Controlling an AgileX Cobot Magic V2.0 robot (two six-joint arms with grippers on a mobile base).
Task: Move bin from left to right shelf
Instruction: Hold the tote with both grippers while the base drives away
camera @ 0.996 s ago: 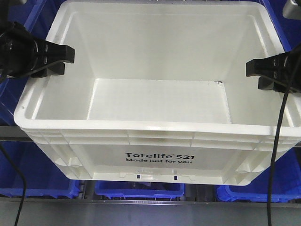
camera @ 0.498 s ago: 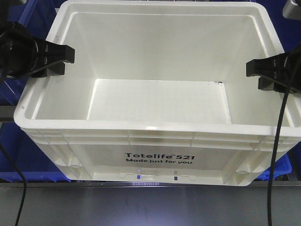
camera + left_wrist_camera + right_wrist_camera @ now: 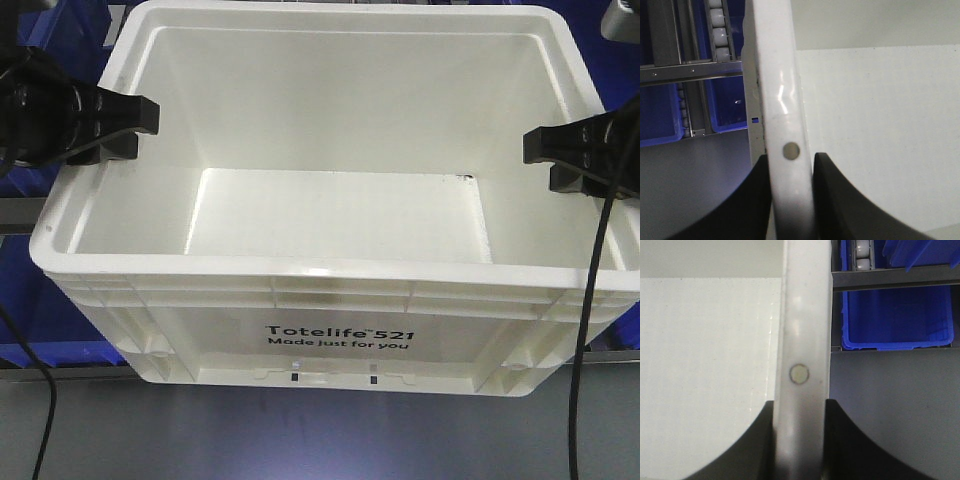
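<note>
The bin (image 3: 340,330) is a large white tote with "Totelife 521" printed in black on its near side, and it fills the front view, empty inside. My left gripper (image 3: 130,125) is shut on its left rim, and my right gripper (image 3: 545,160) is shut on its right rim. In the left wrist view the black fingers (image 3: 835,200) pinch the white rim (image 3: 782,90) from both sides, and the left gripper (image 3: 790,162) straddles it. The right wrist view shows the same: the right gripper (image 3: 800,407) clamps the rim (image 3: 805,315).
Smaller blue bins (image 3: 897,315) sit on the grey shelf with roller rails (image 3: 720,30) behind and beside the tote. More blue bins (image 3: 40,320) show at the left. A grey floor (image 3: 300,430) lies below the tote. Black cables (image 3: 590,330) hang in front on the right.
The shelf rail and blue bins behind the tote have slid upward in the front view, uncovering grey floor below. The tote and both grippers keep their places in the frame.
</note>
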